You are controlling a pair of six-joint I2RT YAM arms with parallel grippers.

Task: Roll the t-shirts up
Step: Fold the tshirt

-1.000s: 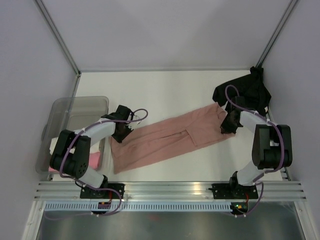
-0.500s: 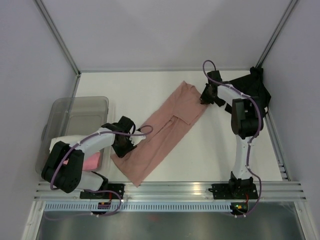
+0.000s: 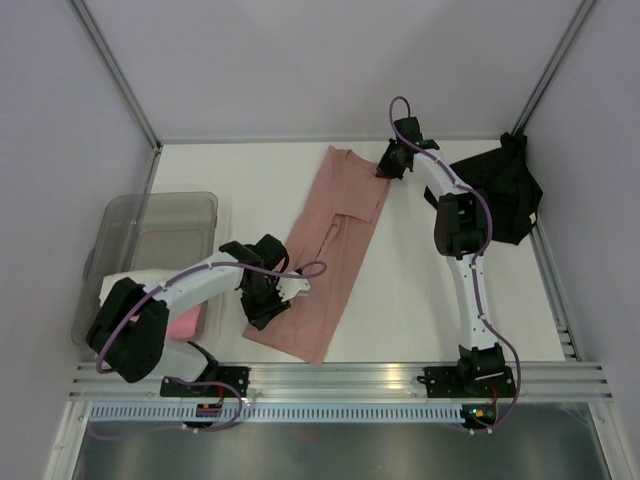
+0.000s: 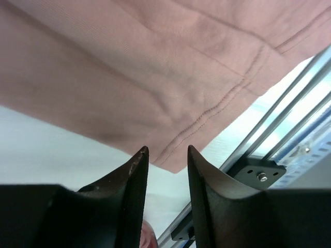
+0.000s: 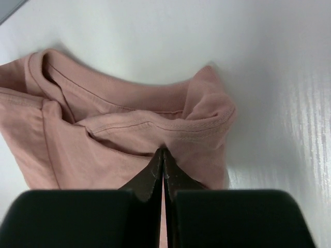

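A salmon-pink t-shirt (image 3: pixel 335 230), folded into a long strip, lies from the far middle of the table down to the near edge. My right gripper (image 3: pixel 385 168) is at its far end, shut on the cloth by the collar (image 5: pixel 129 134), fingertips pinched together (image 5: pixel 164 150). My left gripper (image 3: pixel 268 300) hovers at the strip's near left side. Its jaws (image 4: pixel 166 150) stand apart with nothing between them, and the stitched hem corner (image 4: pixel 176 160) lies just beyond the tips. A black t-shirt (image 3: pixel 500 195) is heaped at the far right. A bright-pink roll (image 3: pixel 185 322) sits in the bin.
A translucent grey bin (image 3: pixel 150 215) stands at the left edge, behind my left arm. The aluminium rail (image 3: pixel 340 378) runs along the near edge, close to the shirt's hem. Frame posts rise at both far corners.
The right gripper carried the collar end to the far middle, swinging the shirt from lying across the table to lying lengthwise. The left gripper moved nearer and rightward, and its jaws widened slightly.
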